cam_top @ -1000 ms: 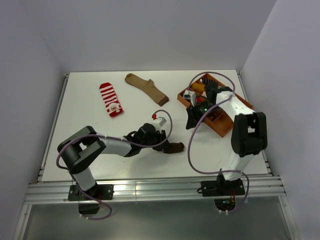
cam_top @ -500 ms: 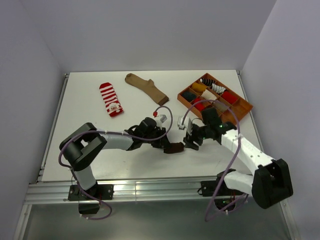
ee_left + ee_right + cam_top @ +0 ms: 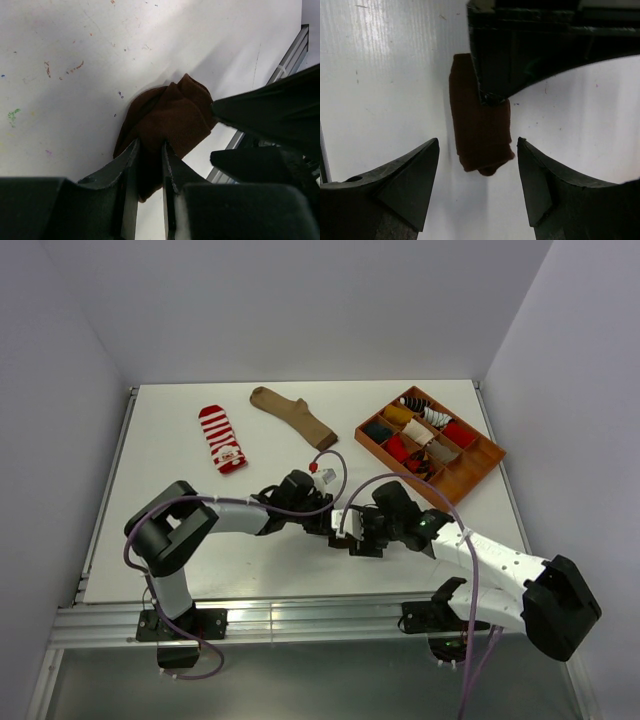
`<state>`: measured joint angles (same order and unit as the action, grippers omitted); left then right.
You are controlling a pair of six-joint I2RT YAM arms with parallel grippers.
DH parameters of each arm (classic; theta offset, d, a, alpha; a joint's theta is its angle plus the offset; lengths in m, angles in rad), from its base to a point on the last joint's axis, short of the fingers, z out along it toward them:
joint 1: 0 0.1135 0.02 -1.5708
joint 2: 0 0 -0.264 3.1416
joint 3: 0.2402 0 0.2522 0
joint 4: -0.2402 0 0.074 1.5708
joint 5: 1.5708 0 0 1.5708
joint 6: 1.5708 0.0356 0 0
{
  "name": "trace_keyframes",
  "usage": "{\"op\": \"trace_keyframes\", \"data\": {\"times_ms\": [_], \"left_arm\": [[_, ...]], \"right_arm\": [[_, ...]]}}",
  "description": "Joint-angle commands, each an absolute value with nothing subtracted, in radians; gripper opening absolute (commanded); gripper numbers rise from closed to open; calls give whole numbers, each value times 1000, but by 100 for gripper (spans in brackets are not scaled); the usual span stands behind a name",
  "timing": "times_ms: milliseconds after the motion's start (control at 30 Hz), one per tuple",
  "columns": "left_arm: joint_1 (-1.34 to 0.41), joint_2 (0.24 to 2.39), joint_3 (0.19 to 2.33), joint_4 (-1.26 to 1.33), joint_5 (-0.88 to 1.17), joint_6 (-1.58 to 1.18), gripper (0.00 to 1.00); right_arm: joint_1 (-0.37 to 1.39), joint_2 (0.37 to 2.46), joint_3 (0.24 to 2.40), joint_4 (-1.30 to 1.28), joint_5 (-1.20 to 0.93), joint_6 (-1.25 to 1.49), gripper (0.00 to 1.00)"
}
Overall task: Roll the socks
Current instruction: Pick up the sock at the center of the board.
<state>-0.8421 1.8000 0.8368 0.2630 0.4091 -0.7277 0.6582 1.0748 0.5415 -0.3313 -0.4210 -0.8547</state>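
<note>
One dark brown sock (image 3: 172, 117), left tool (image 3: 149, 152) pinching it, right tool (image 3: 478, 150) spread wide around it.

Both arms are built alike, with white tube-shaped links between chunky black joints. The left arm (image 3: 235, 516) and the right arm (image 3: 500, 562) each stand on a black base plate, the left base (image 3: 178, 624) and the right base (image 3: 440, 617). A thin purple cable loops loosely along each: the left cable (image 3: 126, 548) and the right cable (image 3: 405, 478). The left hand (image 3: 150, 170) has slim grey-black fingers (image 3: 126, 172). The right hand (image 3: 477, 150) has broad, black, wedge-shaped fingers (image 3: 405, 177).
</note>
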Motion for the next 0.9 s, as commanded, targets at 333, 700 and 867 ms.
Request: {"op": "trace_keyframes", "data": {"times_ms": [333,700,867], "left_arm": [[-839,1894,804,3,433,-695,0],[-821,1913,810,3,497,-689,0],[-811,1928,816,15,548,-692,0]], "right_arm": [[811,1169,520,-212,-261,-876,71],[818,1290,543,-192,-213,-894,67],[818,1330,561,-209,-213,-888,62]]}}
